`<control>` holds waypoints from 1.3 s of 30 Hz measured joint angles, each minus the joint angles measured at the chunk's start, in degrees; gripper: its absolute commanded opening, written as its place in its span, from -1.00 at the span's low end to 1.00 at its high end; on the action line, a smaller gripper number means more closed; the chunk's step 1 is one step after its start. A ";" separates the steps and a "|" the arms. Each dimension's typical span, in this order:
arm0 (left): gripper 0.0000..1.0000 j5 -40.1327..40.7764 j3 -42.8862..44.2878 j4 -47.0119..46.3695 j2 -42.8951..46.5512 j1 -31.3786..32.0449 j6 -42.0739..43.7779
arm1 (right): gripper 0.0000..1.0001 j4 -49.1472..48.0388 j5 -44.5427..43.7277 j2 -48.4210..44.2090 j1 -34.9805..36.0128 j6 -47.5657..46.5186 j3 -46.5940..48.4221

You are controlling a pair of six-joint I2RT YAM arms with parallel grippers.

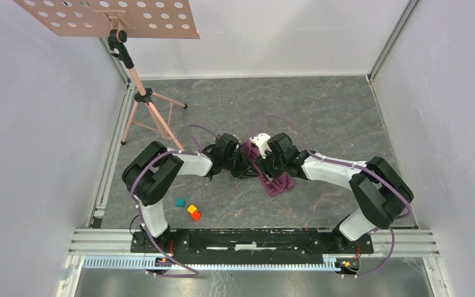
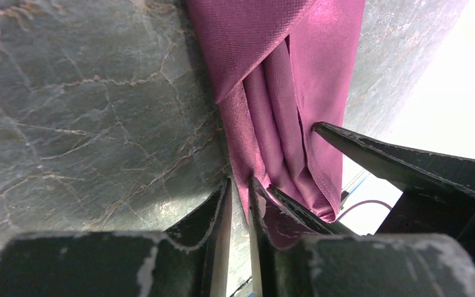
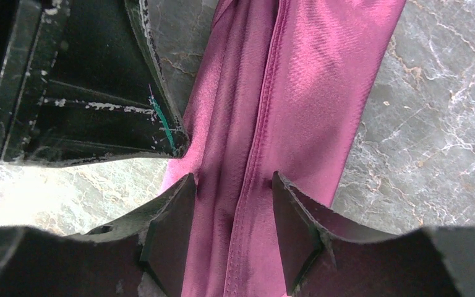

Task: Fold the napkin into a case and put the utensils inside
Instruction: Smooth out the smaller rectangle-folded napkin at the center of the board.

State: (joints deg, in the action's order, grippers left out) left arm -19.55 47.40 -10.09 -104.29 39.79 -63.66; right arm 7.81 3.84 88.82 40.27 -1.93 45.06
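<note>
Plum-purple woven cloth napkin (image 2: 272, 37): fine ribbed weave, soft sheen, stitched hem. Grey marble-patterned table top (image 2: 86, 111): smooth, faintly glossy. Right gripper (image 3: 232, 192), black fingers (image 3: 170, 238): matt, plastic-looking, edges scuffed pale. Near silvery frame rail (image 1: 99, 236): metal, satin finish.

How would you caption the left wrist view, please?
Left gripper, fingers narrowed, brackets an edge of the folded plum napkin on grey marble.

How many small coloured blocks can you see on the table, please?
3: a teal block, a yellow block just right of it and an orange block beside that, clustered at the table's near left. Others may be hidden under the napkin.
</note>
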 measured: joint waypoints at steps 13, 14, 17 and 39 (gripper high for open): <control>-0.95 0.11 -0.96 -2.64 -0.79 0.22 -1.11 | -0.95 -2.34 -0.92 1.77 1.22 1.18 -0.02; -0.95 0.11 -1.14 -3.08 -0.83 0.24 -1.20 | -1.00 -2.49 -0.94 1.77 1.29 1.22 -0.02; -0.95 0.24 -1.51 -4.22 -0.94 0.46 -1.81 | -1.00 -2.58 -0.94 1.55 1.36 2.32 0.00; -0.53 4.17 -4.61 -6.51 1.38 1.51 -3.91 | -1.00 -10.91 1.97 2.86 1.25 9.66 -3.23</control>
State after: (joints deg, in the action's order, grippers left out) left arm -15.38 42.78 -16.60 -102.91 41.30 -67.57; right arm -3.09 5.80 91.68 41.52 7.73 41.82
